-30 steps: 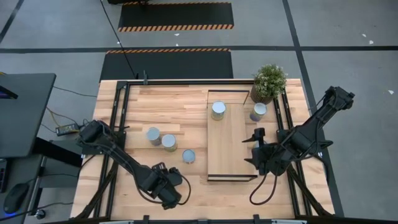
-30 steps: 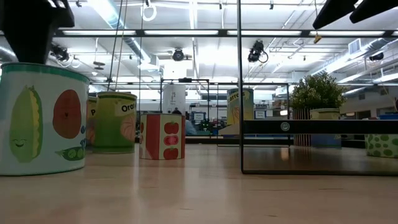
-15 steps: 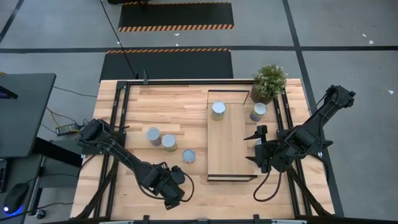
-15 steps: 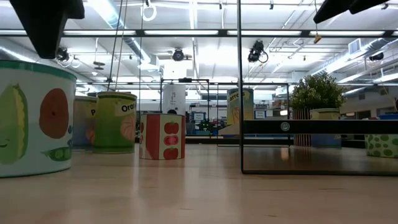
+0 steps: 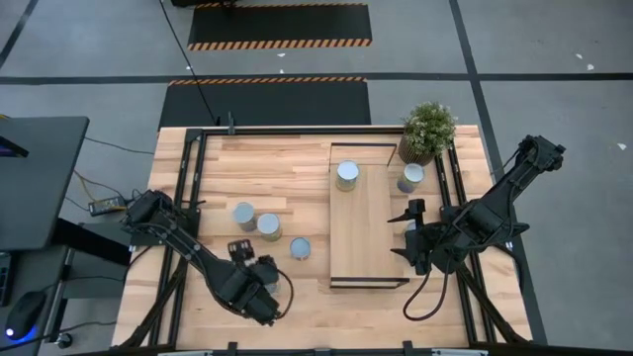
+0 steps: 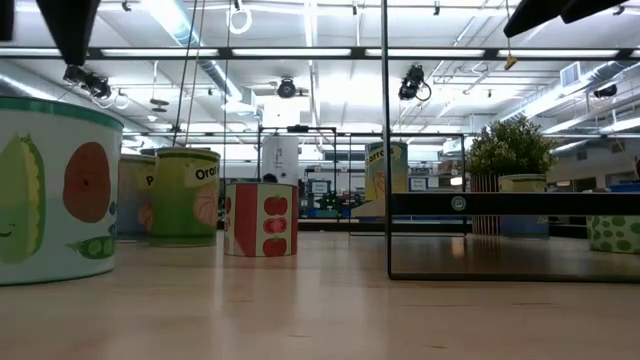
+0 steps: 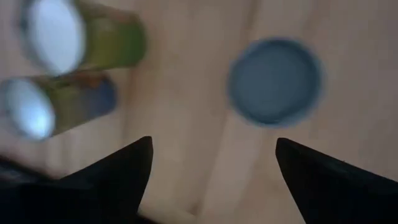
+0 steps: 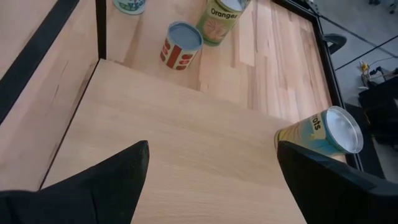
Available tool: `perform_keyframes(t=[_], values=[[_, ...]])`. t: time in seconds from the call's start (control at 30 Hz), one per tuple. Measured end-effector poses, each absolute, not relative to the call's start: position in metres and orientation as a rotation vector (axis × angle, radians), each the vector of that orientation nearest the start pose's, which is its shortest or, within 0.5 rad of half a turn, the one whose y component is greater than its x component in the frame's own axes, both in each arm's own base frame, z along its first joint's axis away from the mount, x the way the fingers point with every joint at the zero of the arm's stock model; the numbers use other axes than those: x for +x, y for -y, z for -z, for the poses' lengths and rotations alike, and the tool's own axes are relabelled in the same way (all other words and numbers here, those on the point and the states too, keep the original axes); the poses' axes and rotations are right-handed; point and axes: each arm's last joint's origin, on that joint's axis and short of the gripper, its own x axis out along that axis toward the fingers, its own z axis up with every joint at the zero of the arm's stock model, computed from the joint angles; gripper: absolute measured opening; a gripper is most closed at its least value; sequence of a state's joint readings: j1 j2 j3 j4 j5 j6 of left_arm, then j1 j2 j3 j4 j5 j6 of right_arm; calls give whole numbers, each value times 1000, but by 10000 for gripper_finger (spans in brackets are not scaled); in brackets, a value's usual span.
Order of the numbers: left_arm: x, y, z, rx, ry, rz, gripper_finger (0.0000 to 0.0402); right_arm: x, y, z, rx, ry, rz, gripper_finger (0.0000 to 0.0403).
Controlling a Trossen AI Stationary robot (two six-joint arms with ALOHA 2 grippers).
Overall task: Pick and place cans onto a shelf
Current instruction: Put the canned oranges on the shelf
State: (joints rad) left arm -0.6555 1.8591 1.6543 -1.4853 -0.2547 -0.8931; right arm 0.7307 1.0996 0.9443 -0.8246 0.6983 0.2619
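My left gripper [image 7: 212, 142] hangs open, pointing down over a vegetable-print can [image 6: 55, 190] that stands on its base near the table's front edge. The can's blue-grey top [image 7: 275, 81] shows beyond the right fingertip, apart from it. In the high view the left arm [image 5: 252, 292] hides this can. Three more cans [image 5: 301, 248] [image 5: 268, 226] [image 5: 244, 216] stand on the table left of the shelf [image 5: 364, 237]. One can [image 5: 347, 175] stands on the shelf's far end. My right gripper [image 5: 404, 232] waits open above the shelf's right edge.
A potted plant [image 5: 428, 131] stands at the far right corner with another can [image 5: 410, 178] beside it. The shelf's thin black frame post [image 6: 386, 150] rises near the front. The shelf board [image 8: 186, 143] is bare wood from its middle to its near end.
My left gripper has risen off the vegetable-print can, tipped to point more steeply down and drawn back a little toward the table's left. The can shifted slightly toward the table's left at first and now stands still on the table.
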Motion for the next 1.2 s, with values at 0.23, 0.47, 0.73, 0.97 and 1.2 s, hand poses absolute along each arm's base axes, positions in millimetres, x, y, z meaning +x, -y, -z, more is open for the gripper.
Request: perform_keyframes(t=[0.23,0.47,0.73,0.97,1.2], values=[[295,155,-271,95,-1519,-386,323,163,-120,-286,-423,-723,74,363],[316,106,-273,163,-1571,-307,291,163,-120,-286,-426,-724,70,363],[300,55,-289,78,-1480,-318,264,163,-120,-286,-427,-724,71,363],[267,40,-280,-31,-1319,-347,244,163,-120,-286,-435,-715,87,363],[242,43,-267,-145,-1301,-436,259,163,-120,-286,-419,-722,74,363]])
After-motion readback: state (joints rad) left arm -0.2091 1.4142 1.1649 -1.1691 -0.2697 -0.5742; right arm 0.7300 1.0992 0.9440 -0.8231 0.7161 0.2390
